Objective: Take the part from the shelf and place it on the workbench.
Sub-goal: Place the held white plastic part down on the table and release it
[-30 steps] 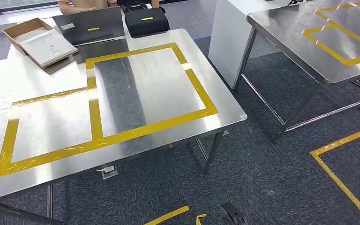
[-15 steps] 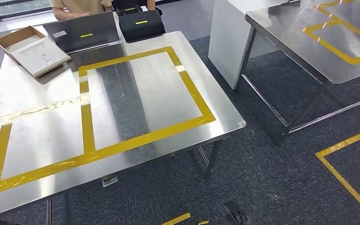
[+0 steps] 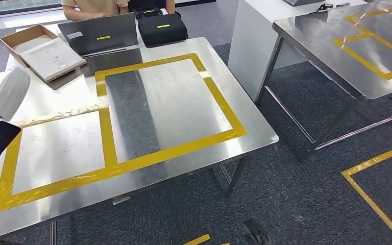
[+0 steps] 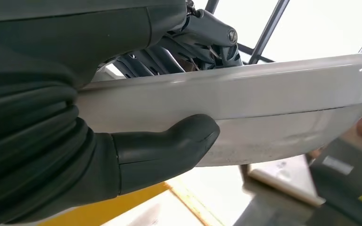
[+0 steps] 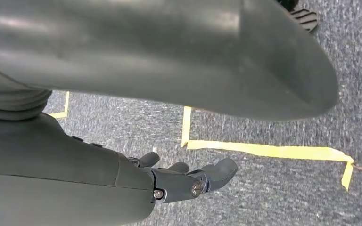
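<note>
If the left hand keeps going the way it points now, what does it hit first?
Probably the cardboard box at the workbench's far side, judging by the white part the left hand holds; depth is unclear.

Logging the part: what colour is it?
White part, best in the left wrist view.

The desk (image 3: 194, 102) lies bare inside its yellow tape frames (image 3: 219, 104). A cardboard box (image 3: 41, 48), laptop (image 3: 102, 35) and black case (image 3: 162, 28) crowd its far edge.
</note>
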Robot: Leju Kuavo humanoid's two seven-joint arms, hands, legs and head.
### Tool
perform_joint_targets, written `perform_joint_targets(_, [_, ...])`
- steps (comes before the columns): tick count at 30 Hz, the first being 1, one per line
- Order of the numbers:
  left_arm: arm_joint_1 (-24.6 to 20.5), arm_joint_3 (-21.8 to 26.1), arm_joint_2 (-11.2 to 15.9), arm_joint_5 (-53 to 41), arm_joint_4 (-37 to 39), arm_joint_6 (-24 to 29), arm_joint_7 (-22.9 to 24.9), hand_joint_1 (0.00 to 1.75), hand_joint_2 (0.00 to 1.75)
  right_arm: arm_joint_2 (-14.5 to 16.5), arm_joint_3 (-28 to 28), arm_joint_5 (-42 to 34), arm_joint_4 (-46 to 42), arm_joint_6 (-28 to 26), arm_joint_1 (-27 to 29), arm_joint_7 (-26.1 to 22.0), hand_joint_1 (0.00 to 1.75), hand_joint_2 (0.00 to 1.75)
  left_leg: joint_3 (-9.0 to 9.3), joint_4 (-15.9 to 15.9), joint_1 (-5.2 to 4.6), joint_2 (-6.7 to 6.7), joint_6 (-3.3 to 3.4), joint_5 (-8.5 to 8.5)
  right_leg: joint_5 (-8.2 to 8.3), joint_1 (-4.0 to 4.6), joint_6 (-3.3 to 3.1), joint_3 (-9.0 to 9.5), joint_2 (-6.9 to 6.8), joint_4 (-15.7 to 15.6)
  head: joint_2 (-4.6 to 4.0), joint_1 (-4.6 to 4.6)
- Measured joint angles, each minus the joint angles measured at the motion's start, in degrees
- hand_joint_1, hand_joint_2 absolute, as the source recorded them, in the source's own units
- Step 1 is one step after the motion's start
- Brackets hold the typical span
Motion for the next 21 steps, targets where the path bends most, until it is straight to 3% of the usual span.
perform_joint_targets(2, [0.0,-1.9,-1.0,-1.7,2.1,0.6,1.8,1.75,1.75,-0.2,-0.1,0.0,0.0,0.0,0.0,0.0,0.00,0.00,0.03,0.0,-0.03,0.01,0.23,-0.07,0.05,-0.02,0.36,0.20,-0.02,-0.3,0.00,0.00])
perform_joint_targets(5, [0.1,-3.9,-2.1,-3.3,4.5,0.7,4.3,1.75,1.75,-0.3,-0.1,0.1,0.0,0.0,0.0,0.1,0.00,0.00,0.03,0.0,-0.11,0.09,0.46,-0.12,0.11,-0.13,1.55,0.32,-0.02,-0.6,0.00,-0.01])
perform_joint_targets(7, [0.3,-4.9,-2.7,-3.9,5.7,0.8,5.6,1.75,1.75,-0.3,-0.1,0.2,0.0,0.0,0.0,0.0,0.00,0.00,0.05,0.0,-0.15,0.12,0.53,-0.13,0.13,-0.20,2.00,0.33,-0.02,-0.7,0.00,-0.02])
perform_joint_targets(18, [1.3,-7.5,-3.6,-6.5,8.4,0.7,8.0,1.75,1.75,-0.3,-0.1,0.7,0.0,0.0,0.1,0.0,0.00,0.00,0.15,-0.1,-0.12,0.13,0.49,-0.03,0.16,-0.14,2.21,0.27,-0.01,-0.5,0.00,-0.03])
perform_joint_targets(21, [1.3,-8.0,-3.6,-7.1,8.8,0.6,8.6,0.44,1.75,-0.3,-0.1,1.0,0.0,0.0,0.2,-0.1,0.00,0.00,0.18,-0.2,-0.12,0.13,0.48,-0.02,0.13,-0.14,2.19,0.26,-0.01,-0.5,0.00,-0.03])
